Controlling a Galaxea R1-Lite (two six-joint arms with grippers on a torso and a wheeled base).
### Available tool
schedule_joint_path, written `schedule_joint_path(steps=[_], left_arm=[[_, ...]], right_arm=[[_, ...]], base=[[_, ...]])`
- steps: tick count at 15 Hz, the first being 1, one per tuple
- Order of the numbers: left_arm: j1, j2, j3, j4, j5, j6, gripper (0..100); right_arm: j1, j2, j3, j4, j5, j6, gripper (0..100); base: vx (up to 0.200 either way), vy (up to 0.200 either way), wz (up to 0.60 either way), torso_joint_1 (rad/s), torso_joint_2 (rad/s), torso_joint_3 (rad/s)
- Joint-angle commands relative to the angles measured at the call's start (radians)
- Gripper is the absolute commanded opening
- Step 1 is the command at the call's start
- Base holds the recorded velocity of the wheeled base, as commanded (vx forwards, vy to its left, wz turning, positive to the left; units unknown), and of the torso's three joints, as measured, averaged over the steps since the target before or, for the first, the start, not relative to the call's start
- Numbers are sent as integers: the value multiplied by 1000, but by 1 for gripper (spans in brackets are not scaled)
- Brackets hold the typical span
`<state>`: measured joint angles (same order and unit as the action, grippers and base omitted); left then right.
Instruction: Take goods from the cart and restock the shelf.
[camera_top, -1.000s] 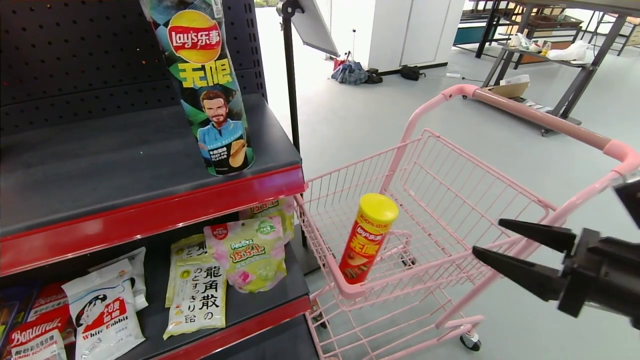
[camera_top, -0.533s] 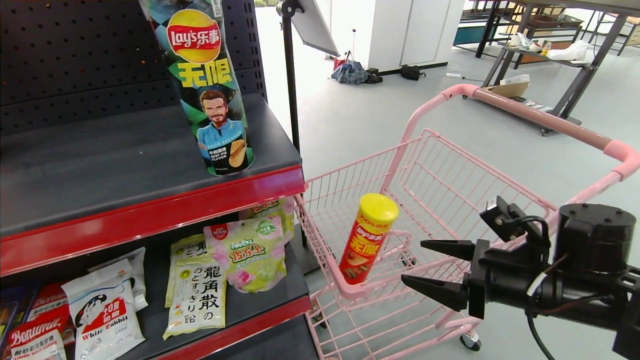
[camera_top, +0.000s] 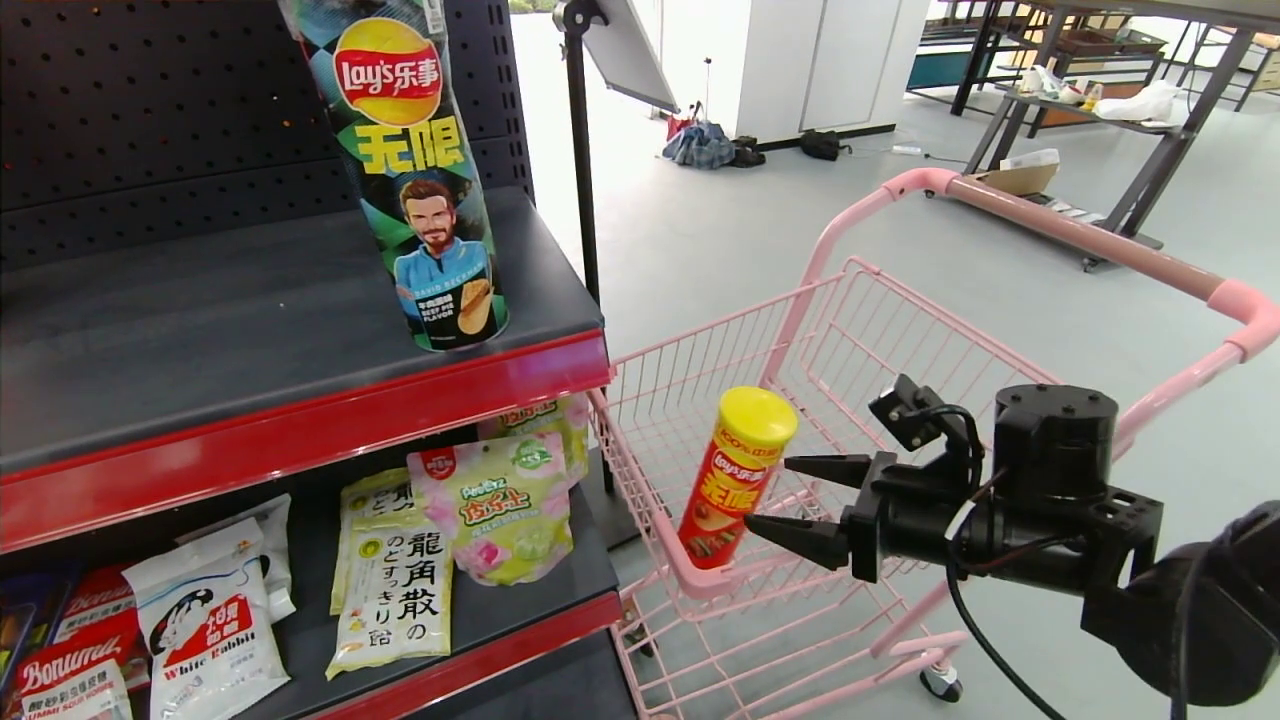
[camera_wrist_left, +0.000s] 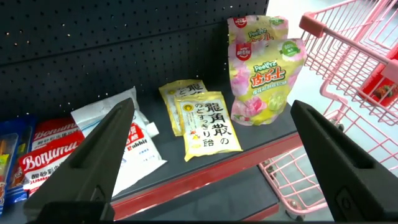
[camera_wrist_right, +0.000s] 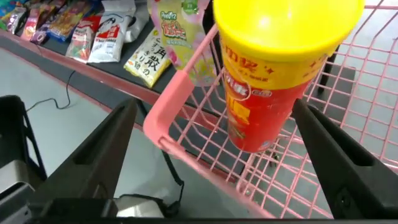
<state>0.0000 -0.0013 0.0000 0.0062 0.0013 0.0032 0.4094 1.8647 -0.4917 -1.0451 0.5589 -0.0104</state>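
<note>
A red chip can with a yellow lid (camera_top: 738, 476) stands upright in the front left corner of the pink cart (camera_top: 900, 360); the right wrist view has the can (camera_wrist_right: 273, 81) close up. My right gripper (camera_top: 795, 497) is open inside the cart, its fingertips just right of the can, not touching it. A tall green chip can (camera_top: 415, 175) stands on the upper shelf (camera_top: 200, 330) near its right end. My left gripper (camera_wrist_left: 205, 162) is open in front of the lower shelf, with nothing between its fingers.
The lower shelf (camera_top: 520, 600) holds snack bags: a green-pink pouch (camera_top: 500, 510), a yellow packet (camera_top: 395, 590) and white candy bags (camera_top: 205, 620). A red lip (camera_top: 300, 430) edges the upper shelf. The cart handle (camera_top: 1080, 240) rises at right. Tables stand far behind.
My right gripper has moved left into the cart, from the right edge of the view up to the red can, staying open. The can and shelf goods have not moved.
</note>
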Motion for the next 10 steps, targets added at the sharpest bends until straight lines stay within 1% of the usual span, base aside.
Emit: schedule_joint_path(steps=[1,5,10], left_arm=[[0,1,0,0,0,0,100],[0,1,0,0,0,3,100],[0,1,0,0,0,3,100]], right_arm=[[2,56,-44,-1,1,0,100],[2,128,-139,-1,10,0,100],[-15,168,-163,-9,6,-2,100]], base=[[0,0,0,0,0,0],[0,0,0,0,0,0],[0,0,0,0,0,0]])
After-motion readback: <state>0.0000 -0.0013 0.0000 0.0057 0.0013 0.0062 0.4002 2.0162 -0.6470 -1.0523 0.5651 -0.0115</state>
